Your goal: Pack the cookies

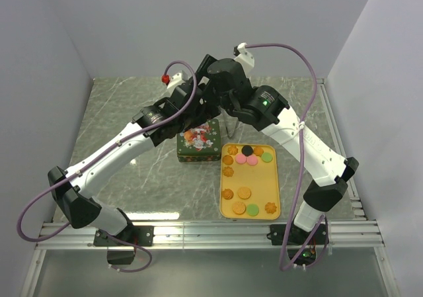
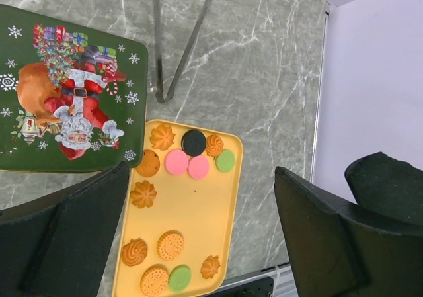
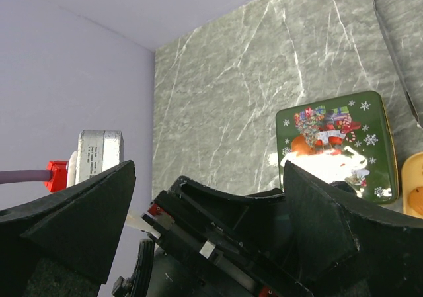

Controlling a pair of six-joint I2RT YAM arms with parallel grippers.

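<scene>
1. Left tool: released. Its two black fingers are spread wide with nothing between them. It hangs above the desk, tilted well away from straight down and touching nothing.
2. Cookies: thirteen counted, all lying flat on the yellow tray, none in either tool.
3. The far end of the tray carries eight: a black one, two pink, one green and four golden-brown. The near end carries five: four golden-brown and one green. The middle of the tray is bare.
4. Cookies relative to the left tool: in the left wrist view the tray shows through the gap between the fingers, below the tool. The pink pair sits about level with the fingertips. The cookies are well clear of both fingers.
5. Right tool: also released, with its fingers wide apart and gripping nothing. The black links of the left arm fill the view under the gap.
6. Cookies relative to the right tool: only a sliver of the tray with one brown cookie shows, at the right edge of the right wrist view and off to the side of the fingers.
7. Green tin, with a Santa lid that is on: just left of the tray's far corner. Cannot tell whether they touch.
8. Metal tongs: flat on the desk beyond the tray, apart from it.
</scene>
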